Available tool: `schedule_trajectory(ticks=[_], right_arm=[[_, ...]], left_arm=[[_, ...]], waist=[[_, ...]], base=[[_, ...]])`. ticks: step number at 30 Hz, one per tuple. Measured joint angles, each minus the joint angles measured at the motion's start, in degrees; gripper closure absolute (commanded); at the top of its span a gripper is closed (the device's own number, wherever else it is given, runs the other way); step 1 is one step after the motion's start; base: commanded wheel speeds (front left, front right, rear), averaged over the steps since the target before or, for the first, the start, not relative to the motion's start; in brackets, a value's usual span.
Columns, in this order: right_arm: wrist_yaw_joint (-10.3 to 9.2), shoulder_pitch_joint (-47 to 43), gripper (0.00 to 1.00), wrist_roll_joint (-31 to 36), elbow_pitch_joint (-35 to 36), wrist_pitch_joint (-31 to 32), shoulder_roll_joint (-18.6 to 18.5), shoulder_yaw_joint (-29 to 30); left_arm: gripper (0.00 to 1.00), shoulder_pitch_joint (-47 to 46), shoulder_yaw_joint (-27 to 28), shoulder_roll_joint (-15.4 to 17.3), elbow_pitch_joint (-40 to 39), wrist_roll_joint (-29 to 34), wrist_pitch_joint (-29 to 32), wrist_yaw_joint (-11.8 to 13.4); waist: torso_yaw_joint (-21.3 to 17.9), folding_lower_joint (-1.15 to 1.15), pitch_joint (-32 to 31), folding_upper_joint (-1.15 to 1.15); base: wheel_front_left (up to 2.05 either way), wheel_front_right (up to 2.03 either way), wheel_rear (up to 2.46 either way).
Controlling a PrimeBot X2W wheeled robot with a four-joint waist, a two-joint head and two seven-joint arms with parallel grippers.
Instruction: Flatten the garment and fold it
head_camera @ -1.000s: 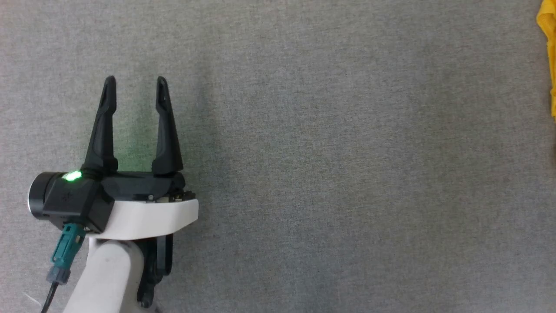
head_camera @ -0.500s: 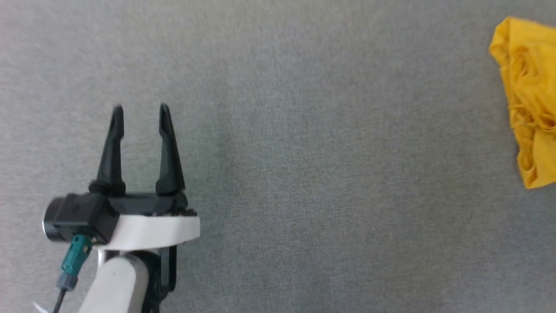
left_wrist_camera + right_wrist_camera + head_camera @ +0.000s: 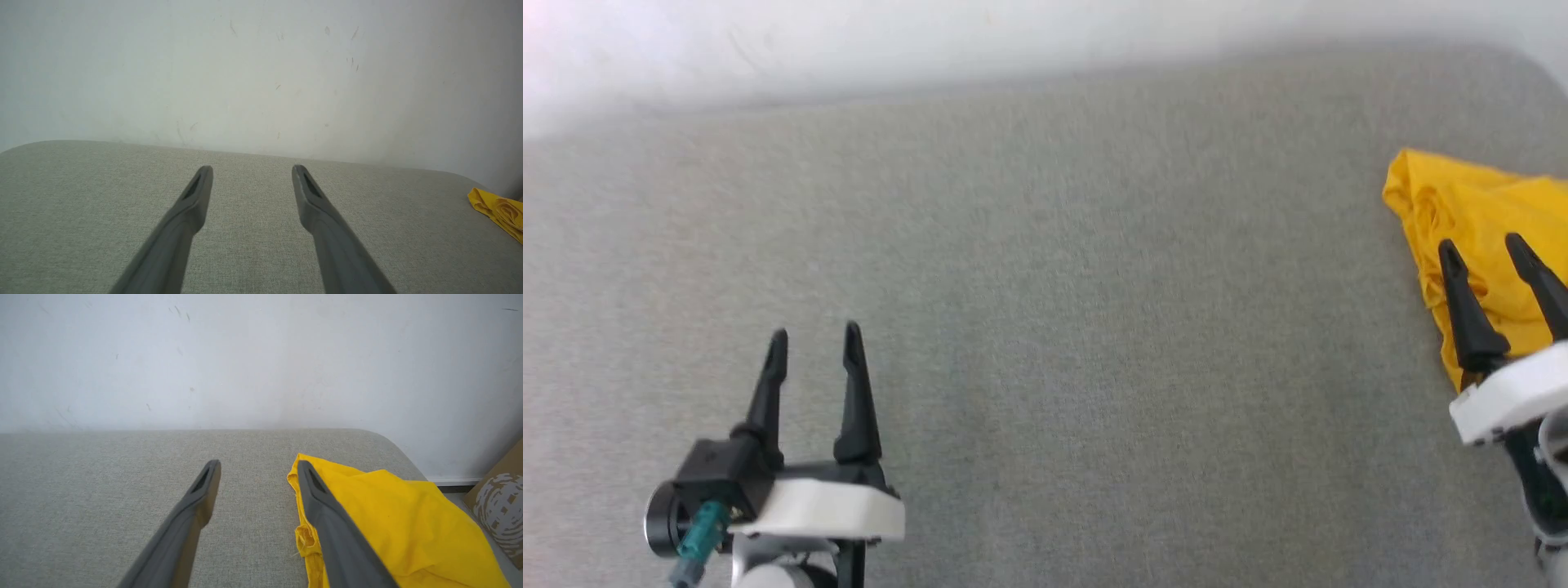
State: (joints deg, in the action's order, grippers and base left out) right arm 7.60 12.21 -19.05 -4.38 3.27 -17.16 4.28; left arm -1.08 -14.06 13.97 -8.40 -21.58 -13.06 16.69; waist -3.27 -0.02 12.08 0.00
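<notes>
The garment (image 3: 1474, 224) is a crumpled heap of plain yellow cloth at the right edge of the grey cushioned surface (image 3: 1094, 343); it also shows at the far right of the left wrist view (image 3: 498, 210) and fills the lower right of the right wrist view (image 3: 400, 522). My right gripper (image 3: 1485, 245) hovers over the garment's near left part, jaws open and empty. In its own view the right gripper (image 3: 258, 463) has one finger over the cloth and one over bare surface. My left gripper (image 3: 815, 335) stands open and empty at the lower left, far from the garment.
A white wall (image 3: 931, 33) rises behind the far edge of the surface. The surface's far right corner is rounded. Beyond it, by the floor, stands a brown cardboard box (image 3: 496, 502) with a pale print. Wide bare surface lies between the two grippers.
The head camera has tilted up and swung right: the wall, more of the garment and the right gripper have come into view. The left gripper stays open.
</notes>
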Motion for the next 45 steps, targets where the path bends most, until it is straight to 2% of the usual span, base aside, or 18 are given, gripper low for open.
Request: schedule_trajectory(ticks=[8, 15, 19, 24, 32, 45], right_arm=[[0.00, -8.9, 0.00, 6.7, 7.1, -3.4, 6.6, 2.6], [0.00, -13.9, 0.00, 14.6, 8.6, -7.6, 12.0, 5.3], [0.00, -16.7, 0.00, 18.4, 7.3, -10.0, 13.5, 5.6], [0.00, -18.6, 0.00, 19.5, 5.0, -11.5, 14.0, 6.2], [0.00, -19.9, 0.00, 16.3, 1.5, -13.0, 14.1, 6.4], [0.00, -19.6, 0.00, 15.9, 0.1, -13.5, 14.1, 5.4]], left_arm=[[0.00, 2.3, -0.6, 1.1, 1.6, 0.4, 0.4, 0.0], [0.00, 4.4, -0.8, 1.5, 3.8, 0.0, 0.1, -0.1], [0.00, 6.0, -1.1, 1.4, 5.7, -0.2, -0.2, -0.5], [0.00, 8.3, -1.1, 0.9, 6.5, -0.8, -0.7, -0.6], [0.00, 9.9, -1.1, 0.1, 8.1, -0.8, -1.2, -1.5], [0.00, 9.9, -0.4, -0.1, 9.2, -0.8, -1.6, -2.1]], waist=[[2.0, 0.00, -6.7, 0.00], [4.0, 0.01, -10.4, 0.00], [4.6, 0.02, -11.8, 0.00], [4.8, 0.02, -12.9, 0.00], [4.4, 0.02, -13.5, 0.00], [4.0, 0.02, -12.6, 0.00]], base=[[0.00, 0.00, 0.00], [0.00, 0.00, 0.00], [0.00, 0.00, 0.00], [0.00, 0.00, 0.00], [0.00, 0.00, 0.00], [0.00, 0.00, 0.00]])
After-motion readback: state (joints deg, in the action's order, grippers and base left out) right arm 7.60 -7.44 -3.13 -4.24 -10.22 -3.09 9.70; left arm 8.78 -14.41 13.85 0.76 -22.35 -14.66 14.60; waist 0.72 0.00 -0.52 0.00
